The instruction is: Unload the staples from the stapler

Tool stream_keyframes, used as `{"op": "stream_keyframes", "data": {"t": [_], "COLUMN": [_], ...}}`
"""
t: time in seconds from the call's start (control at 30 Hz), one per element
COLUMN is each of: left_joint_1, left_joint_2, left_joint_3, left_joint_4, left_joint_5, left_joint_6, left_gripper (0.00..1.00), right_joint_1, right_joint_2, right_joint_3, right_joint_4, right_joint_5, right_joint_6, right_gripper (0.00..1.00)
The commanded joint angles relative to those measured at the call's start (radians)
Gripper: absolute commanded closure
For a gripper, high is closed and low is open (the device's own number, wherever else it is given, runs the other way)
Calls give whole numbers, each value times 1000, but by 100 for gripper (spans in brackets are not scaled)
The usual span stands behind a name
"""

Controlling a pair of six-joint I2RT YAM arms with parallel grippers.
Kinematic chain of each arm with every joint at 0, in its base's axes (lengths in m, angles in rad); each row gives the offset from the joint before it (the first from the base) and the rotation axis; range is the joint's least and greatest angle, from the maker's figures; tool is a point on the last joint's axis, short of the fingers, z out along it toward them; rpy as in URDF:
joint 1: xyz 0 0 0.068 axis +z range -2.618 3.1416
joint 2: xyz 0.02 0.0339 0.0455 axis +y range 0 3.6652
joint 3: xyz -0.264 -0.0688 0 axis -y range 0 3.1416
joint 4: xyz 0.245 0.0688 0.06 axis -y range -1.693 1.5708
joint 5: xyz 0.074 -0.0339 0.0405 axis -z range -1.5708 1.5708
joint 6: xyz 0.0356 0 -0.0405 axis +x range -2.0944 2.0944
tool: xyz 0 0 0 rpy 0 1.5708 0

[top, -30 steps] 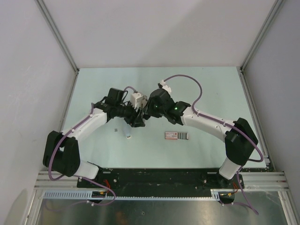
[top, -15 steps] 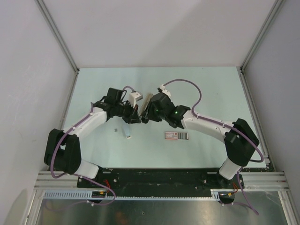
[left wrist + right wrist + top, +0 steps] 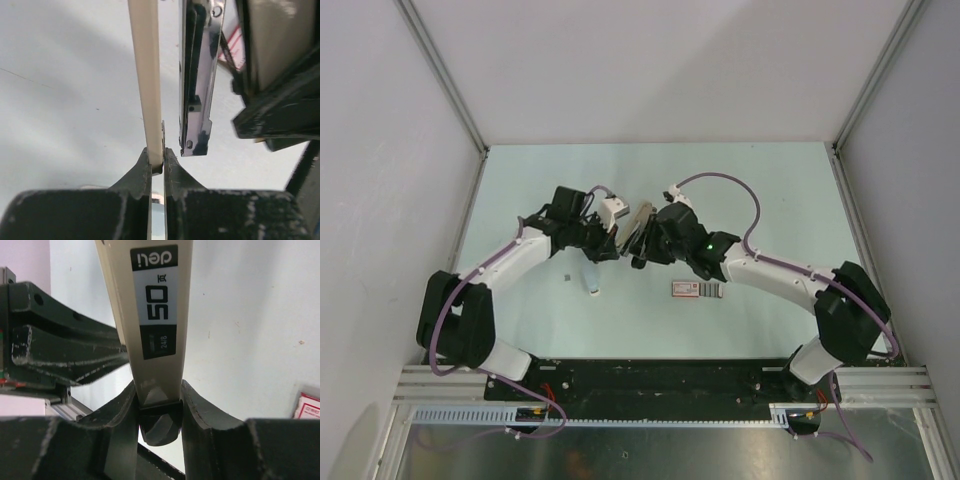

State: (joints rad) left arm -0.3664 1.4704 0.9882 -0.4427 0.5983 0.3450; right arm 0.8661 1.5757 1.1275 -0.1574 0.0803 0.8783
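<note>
Arms meet mid-surface (image 3: 770, 200): left tool (image 3: 615, 246) and right tool (image 3: 644, 244) nose to nose, the stapler (image 3: 641, 220) raised between them. A red-and-white block (image 3: 698, 290) lies beside the right arm.

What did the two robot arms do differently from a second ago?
The left gripper shut on a thin cream part of the stapler; a second ago its jaws were open. The right arm's elbow swung outward. The right gripper kept holding the stapler; the red-and-white box and pale-blue thing stayed put.
</note>
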Motion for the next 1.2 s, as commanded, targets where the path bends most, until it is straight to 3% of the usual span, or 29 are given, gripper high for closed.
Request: {"op": "stream_keyframes", "data": {"t": [0.0,0.6,1.17], "left_joint_1": [-11,-108,-164], "left_joint_2": [21,5,-31], "left_joint_3": [48,-130,-328], "left_joint_4": [57,311,566], "left_joint_5": [-123,-536,-732], "left_joint_6": [129,440,671], "left_gripper": [100,100,100], "right_joint_1": [-31,-39,-89], "right_joint_2": [-72,-181,-313], "right_joint_3": [-15,-100,-149], "right_joint_4": [6,-88,-143], "right_joint_5": [-38,-46,-113], "right_joint_6": [-68,-271,-327], "right_gripper": [100,100,100]}}
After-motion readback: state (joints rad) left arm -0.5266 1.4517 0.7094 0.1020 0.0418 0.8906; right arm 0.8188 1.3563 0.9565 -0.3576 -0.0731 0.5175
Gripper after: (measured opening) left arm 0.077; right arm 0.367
